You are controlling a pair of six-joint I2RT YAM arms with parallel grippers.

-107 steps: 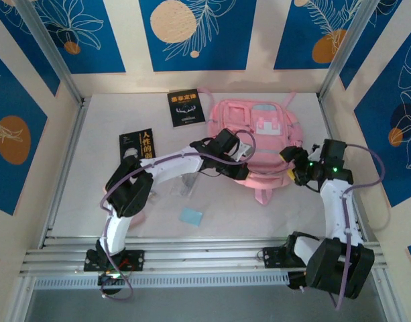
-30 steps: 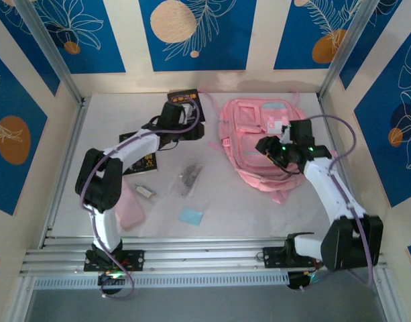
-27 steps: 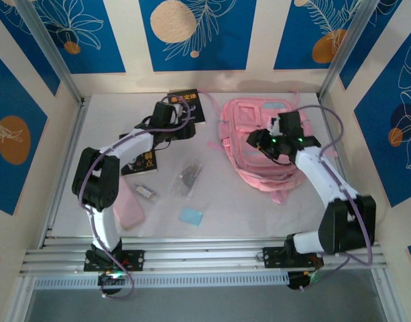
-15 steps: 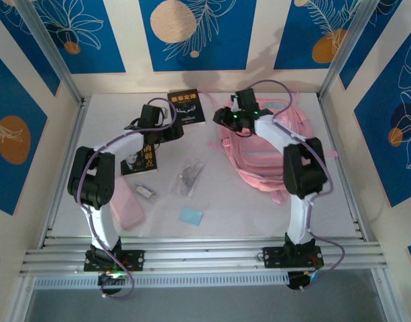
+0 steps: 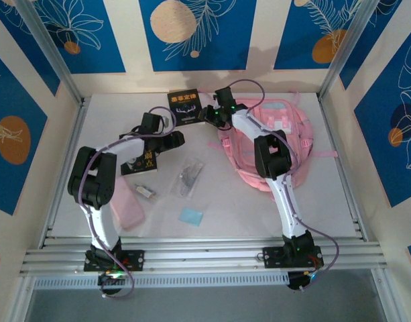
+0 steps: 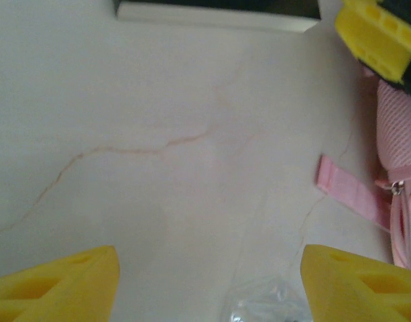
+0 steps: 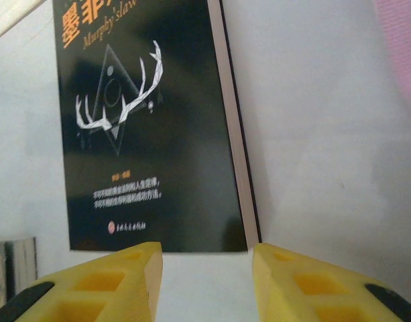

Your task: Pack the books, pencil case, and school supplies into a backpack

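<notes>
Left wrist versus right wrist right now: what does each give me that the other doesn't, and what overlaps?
Left wrist: the clear plastic bag at the bottom edge, a pink strap lying on the table, and the left tool open over bare surface. Right wrist: the far book's cover with its white antler drawing, and the right tool open by its lower-right corner. Shared: that book (a sliver along the left wrist's top edge), the pink backpack, the table.

place: robot lab cell | signs: aluminium rail frame (image 5: 205, 258), blue printed panels (image 5: 225, 40), white tabletop (image 5: 232, 208)
</notes>
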